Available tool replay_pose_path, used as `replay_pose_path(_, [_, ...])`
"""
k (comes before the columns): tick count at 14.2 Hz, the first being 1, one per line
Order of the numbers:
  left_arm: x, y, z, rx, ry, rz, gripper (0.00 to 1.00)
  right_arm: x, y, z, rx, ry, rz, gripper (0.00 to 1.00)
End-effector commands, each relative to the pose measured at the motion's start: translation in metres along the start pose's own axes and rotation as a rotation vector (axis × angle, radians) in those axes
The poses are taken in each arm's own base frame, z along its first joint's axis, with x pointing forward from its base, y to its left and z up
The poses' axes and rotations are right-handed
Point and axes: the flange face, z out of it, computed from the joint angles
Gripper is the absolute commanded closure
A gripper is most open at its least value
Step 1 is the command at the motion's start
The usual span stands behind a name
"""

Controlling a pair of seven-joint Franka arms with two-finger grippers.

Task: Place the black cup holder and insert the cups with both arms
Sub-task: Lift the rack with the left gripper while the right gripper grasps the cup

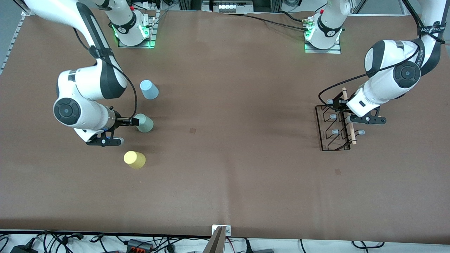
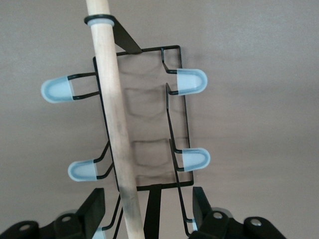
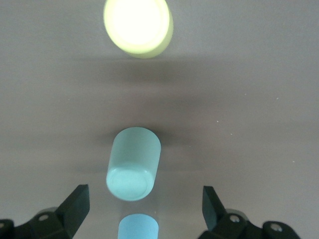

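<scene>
hidden: black cup holder [image 1: 334,128] partly under left arm | cut off: light blue cup [image 3: 138,226]

Left gripper [image 2: 147,209] was lowered at the left arm's end of the table, fingers [image 2: 94,206] parted, right gripper [image 3: 144,206] was held low, spread wide

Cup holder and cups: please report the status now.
Left gripper open astride wooden handle of black cup holder. Right gripper open over mint cup. Yellow cup, blue cup untouched. Nothing blocking.
</scene>
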Motion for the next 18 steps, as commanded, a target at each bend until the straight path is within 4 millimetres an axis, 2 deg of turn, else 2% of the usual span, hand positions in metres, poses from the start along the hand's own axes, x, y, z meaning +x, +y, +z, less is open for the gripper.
replay_pose_path(1, [-0.001,-0.004,0.008,0.016,0.013,0.001,0.39,-0.005,0.001,0.025,0.069,-0.024,0.074,0.0])
replay_pose_path(3, [0.0,-0.004,0.014,0.013,0.003,0.002,0.59,-0.006,-0.005,0.036,0.103,-0.037,0.091,0.0])
replay_pose_path(6, [0.002,-0.006,0.01,0.014,0.008,0.002,0.92,-0.007,-0.001,0.053,0.098,-0.056,0.101,0.0])
replay_pose_path(8, [0.001,-0.006,0.004,0.017,-0.011,0.001,0.99,-0.009,-0.001,0.06,0.103,-0.06,0.107,0.0])
replay_pose_path(9, [0.003,-0.001,-0.006,0.021,-0.043,0.009,0.99,-0.009,-0.002,0.061,0.102,-0.062,0.109,0.0])
replay_pose_path(10, [0.005,0.008,-0.026,0.027,-0.102,0.029,0.99,-0.009,-0.002,0.063,0.101,-0.065,0.109,0.0])
replay_pose_path(13, [0.012,0.092,-0.101,0.039,-0.201,0.116,0.99,-0.007,-0.003,0.068,0.102,-0.063,0.111,0.0])
replay_pose_path(15, [0.013,0.156,-0.137,0.053,-0.197,0.078,0.99,-0.007,-0.004,0.072,0.1,-0.069,0.113,0.0])
replay_pose_path(18, [0.008,0.244,-0.171,0.015,-0.137,0.084,0.99,-0.008,-0.011,0.08,0.092,-0.086,0.105,0.0])
